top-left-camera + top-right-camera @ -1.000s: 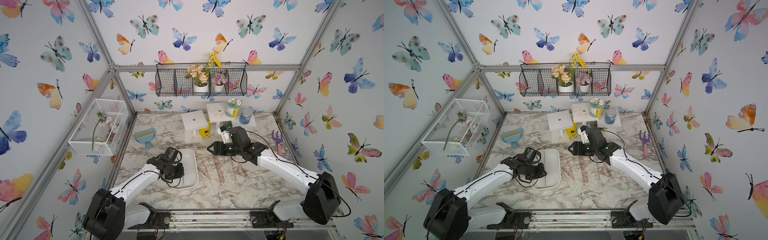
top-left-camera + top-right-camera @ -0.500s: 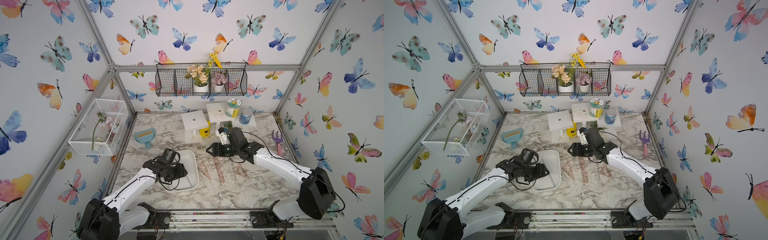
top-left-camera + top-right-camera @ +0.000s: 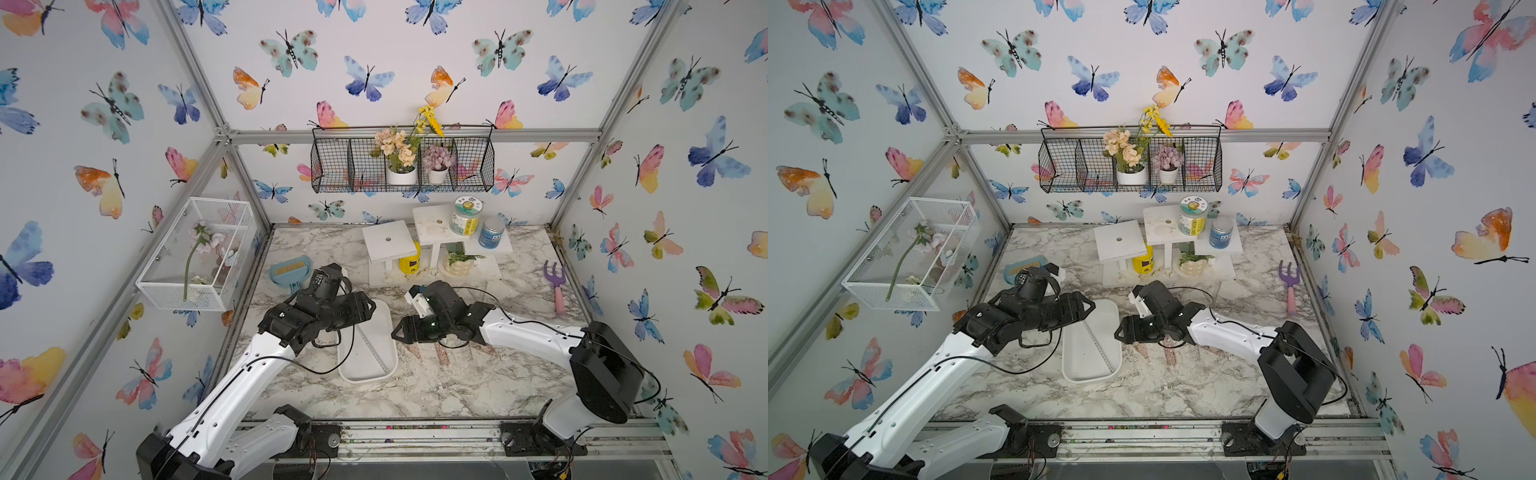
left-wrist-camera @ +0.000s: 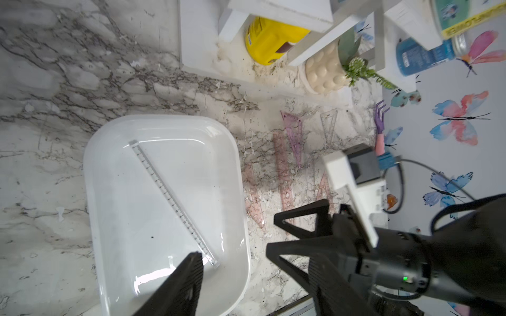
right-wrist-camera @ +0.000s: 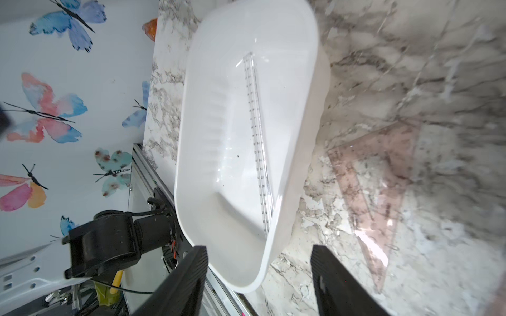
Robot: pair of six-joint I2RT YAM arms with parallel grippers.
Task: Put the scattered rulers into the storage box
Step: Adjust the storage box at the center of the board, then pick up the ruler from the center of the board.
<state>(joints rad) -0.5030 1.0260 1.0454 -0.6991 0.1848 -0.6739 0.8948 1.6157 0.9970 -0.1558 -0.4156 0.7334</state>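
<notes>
Left jaws are spreading, dropping one ruler (image 4: pixel 171 198) into the box (image 4: pixel 131 224) below; right jaws are hovering spread beside the remaining rulers (image 4: pixel 284 175).

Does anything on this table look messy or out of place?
Yes. Pinkish rulers lie scattered on the marble table beside the storage box, which holds only one clear ruler, lying diagonally. Grit also dirties it around the white stands.
</notes>
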